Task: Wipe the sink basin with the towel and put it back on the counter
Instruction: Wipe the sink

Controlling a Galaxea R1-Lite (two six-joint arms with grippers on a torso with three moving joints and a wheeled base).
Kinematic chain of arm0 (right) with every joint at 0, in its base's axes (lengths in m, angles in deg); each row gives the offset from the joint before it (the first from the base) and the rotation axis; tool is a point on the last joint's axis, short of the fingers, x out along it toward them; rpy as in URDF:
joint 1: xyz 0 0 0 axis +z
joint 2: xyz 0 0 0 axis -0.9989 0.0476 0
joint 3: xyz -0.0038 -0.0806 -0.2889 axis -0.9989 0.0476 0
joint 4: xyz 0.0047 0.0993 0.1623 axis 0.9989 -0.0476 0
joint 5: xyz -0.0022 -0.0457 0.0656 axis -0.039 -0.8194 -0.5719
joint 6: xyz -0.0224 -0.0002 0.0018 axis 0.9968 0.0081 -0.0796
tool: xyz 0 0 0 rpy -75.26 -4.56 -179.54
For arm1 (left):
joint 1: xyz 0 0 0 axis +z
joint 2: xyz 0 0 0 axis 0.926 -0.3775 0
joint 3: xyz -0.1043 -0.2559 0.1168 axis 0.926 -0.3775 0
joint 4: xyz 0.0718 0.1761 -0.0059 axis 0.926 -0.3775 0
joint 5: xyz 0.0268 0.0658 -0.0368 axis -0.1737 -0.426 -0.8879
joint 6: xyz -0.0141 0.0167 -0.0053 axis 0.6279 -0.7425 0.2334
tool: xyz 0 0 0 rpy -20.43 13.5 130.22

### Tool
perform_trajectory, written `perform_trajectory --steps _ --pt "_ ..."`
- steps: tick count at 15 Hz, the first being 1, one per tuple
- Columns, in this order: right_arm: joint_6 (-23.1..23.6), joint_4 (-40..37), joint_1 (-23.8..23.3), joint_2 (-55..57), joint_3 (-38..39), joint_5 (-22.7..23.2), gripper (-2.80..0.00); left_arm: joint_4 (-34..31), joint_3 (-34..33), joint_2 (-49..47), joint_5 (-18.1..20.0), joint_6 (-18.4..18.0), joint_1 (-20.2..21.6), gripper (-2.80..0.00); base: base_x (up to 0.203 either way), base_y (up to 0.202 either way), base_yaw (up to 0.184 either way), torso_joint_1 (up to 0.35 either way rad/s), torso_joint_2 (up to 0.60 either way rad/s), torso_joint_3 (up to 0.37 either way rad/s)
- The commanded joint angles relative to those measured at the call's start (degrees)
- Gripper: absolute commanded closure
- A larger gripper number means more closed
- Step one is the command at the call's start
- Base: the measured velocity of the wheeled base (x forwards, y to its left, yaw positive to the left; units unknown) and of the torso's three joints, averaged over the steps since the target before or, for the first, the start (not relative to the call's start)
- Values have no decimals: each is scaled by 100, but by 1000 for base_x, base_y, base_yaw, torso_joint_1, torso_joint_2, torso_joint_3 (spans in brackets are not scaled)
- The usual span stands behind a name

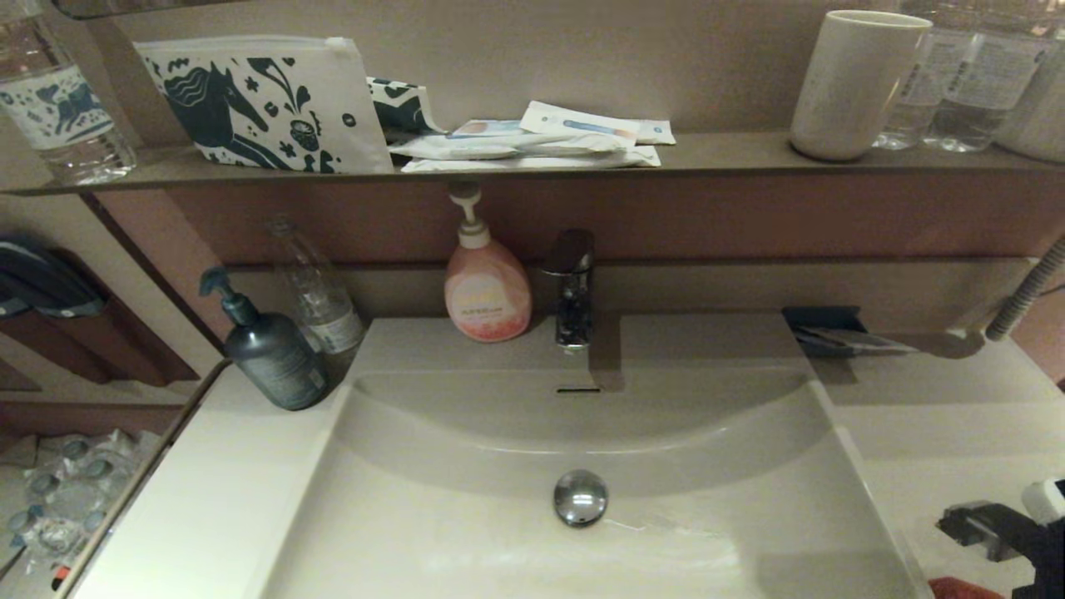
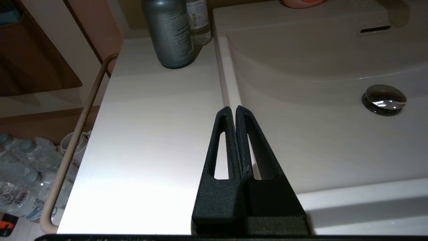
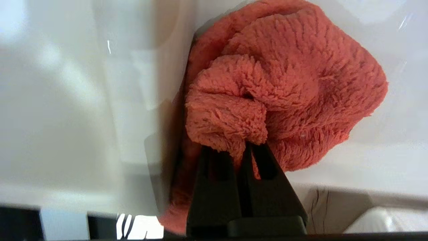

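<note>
The right claw (image 3: 247,147) is closed on the bunched towel (image 3: 284,87) at the near right bench (image 1: 940,449) — the sink basin (image 1: 466,516) lies to its left. The left claw (image 2: 233,112), narrow and empty, hovers over the basin's left edge.

1. Dim, warm light falls from above; the brown narrow wall shelf (image 1: 749,158) shades the wall beneath.
2. Glare whitens the smooth off-white counter (image 2: 140,160).
3. The fluffy red-orange towel (image 3: 284,90) looks sharp, its background blurred.
</note>
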Motion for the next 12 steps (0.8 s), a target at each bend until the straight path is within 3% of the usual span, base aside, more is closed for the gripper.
perform_trajectory --steps 1,7,12 --pt "80 381 -216 579 31 -20 0 9 0 -7 1 -5 2 0 0 0 0 0 0 0" --pt "141 2256 -518 1643 249 161 0 1 0 -7 1 -5 2 0 0 0 0 0 0 0" --pt "615 2638 -945 1832 152 152 0 2 0 -7 1 -5 2 0 0 0 0 0 0 0"
